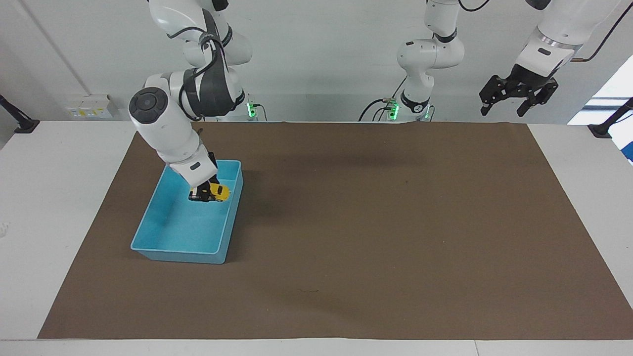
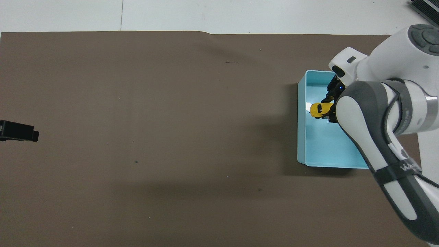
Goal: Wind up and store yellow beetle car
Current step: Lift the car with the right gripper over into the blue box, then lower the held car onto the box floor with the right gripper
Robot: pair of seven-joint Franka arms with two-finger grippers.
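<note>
The yellow beetle car (image 1: 216,192) is gripped between the closed fingers of the right gripper (image 1: 202,194) and is held in the air over the blue bin (image 1: 154,223), above the part of the bin's floor that lies a little farther from the robots and toward the wall facing the middle of the brown mat (image 1: 376,222). The car is seen tilted, its body sticking out of the gripper toward that wall. From above, the car (image 2: 318,110) is shown inside the bin's outline (image 2: 300,120), clear of the rim, with the right gripper (image 2: 330,109) largely covered by the arm's own wrist. Whether the car touches the bin's floor cannot be told with certainty; in the facing view it appears raised above it.

The blue bin is set on the brown mat at the right arm's end of the table (image 1: 59,163), its long sides running away from the robots. Nothing else is seen lying in the bin.

The left gripper (image 1: 518,96) is held high, well apart from the bin, over the middle of the mat's side at the left arm's end of the table, where the left arm waits. Its fingers are spread open and nothing is held between them. Only its dark tip (image 2: 18,130) is seen at the edge of the overhead view.
</note>
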